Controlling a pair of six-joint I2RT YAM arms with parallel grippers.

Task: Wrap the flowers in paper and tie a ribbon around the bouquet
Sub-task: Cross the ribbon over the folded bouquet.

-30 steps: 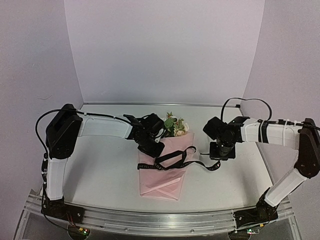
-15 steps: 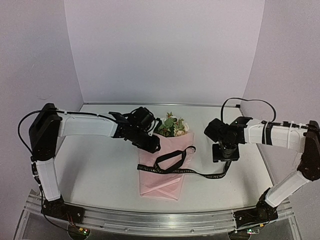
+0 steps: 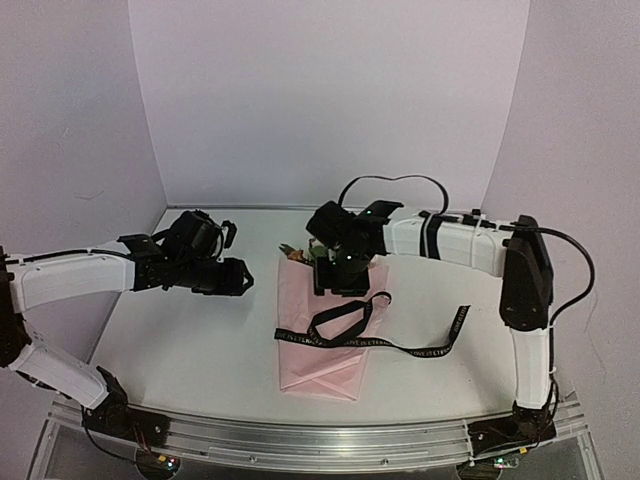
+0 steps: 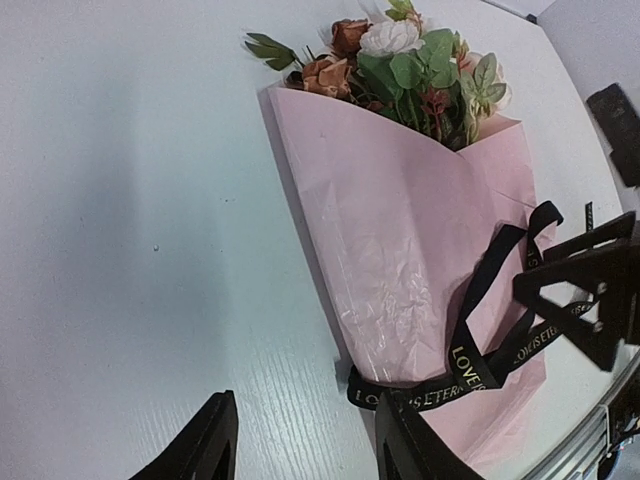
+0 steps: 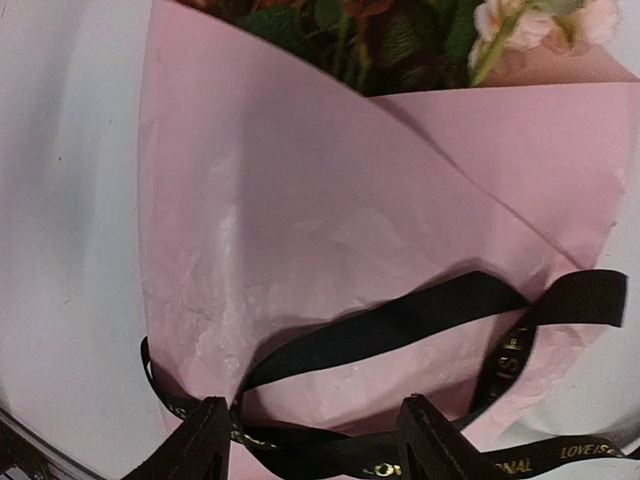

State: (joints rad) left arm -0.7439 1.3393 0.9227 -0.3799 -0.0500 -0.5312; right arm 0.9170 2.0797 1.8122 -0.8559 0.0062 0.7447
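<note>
Left gripper (image 4: 305, 445): my jaws stand apart and empty over the bare table (image 3: 170, 340), just to the left of the bouquet.
Right gripper (image 5: 315, 445): my jaws are apart with nothing clamped, poised above the bouquet's upper half.
Bouquet (image 3: 320, 375): lies flat mid-table, with the flowers (image 4: 400, 50) towards the far wall and the paper (image 5: 300, 190) folded into a cone.
Ribbon (image 3: 405, 347): circles the lower cone, with one slack loop on the paper and a long tail on the table to the right.
Step, I judge: tightening the tie.
Doing it well: I should pinch only the ribbon, close to its crossing, and pull both ends outward evenly and level, so the paper neither tears nor slides.
</note>
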